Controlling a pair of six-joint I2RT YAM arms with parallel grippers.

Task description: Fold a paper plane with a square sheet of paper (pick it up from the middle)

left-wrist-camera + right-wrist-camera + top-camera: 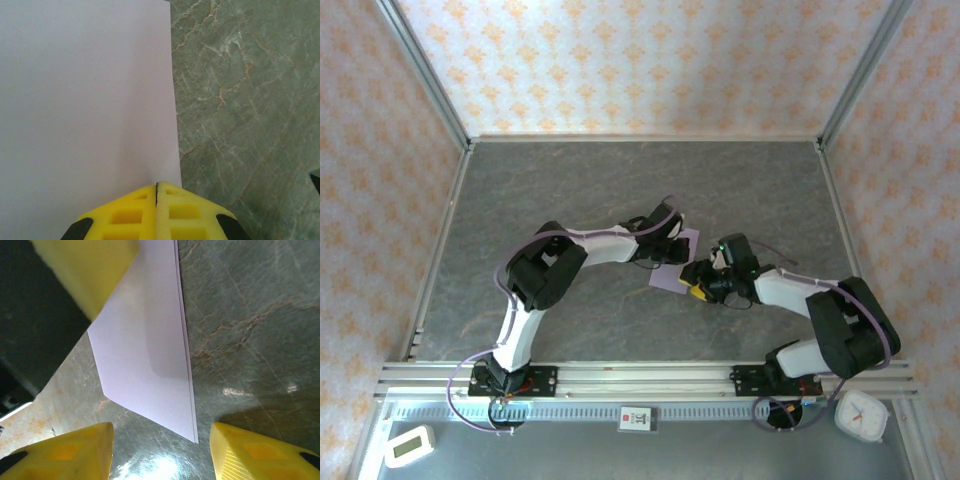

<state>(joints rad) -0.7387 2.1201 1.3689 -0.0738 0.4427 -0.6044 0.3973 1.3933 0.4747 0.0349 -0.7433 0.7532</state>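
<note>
At the centre of the grey marbled table [620, 180], the two arms meet over the work. The left arm [555, 270] reaches in from the left and the right arm [840, 320] from the right. The square sheet of paper [668, 277] lies flat on the table between their wrists, partly covered by them from above. In the right wrist view its long edge shows two layers lying almost flush, so it appears folded over on itself, with one pointed corner nearest the camera.

The left fingers [125, 215] are closed tight, tip against tip, with nothing seen between them. They are moving over the sheet just inside its straight edge rather than pinning it. The right fingers [65, 452] stand apart and empty, one on each side of the pointed corner and just short of it.

Judged step: a further fold, or a crease pass along the doubled edge. To do it well, the left fingers should press firmly so the layers cannot slide. The right fingers should come in low at the corner, take only the upper layer, and carry it over with edges matched before any pressing. Thin paper buckles if pushed end-on, so a slow, shallow approach suits it.
</note>
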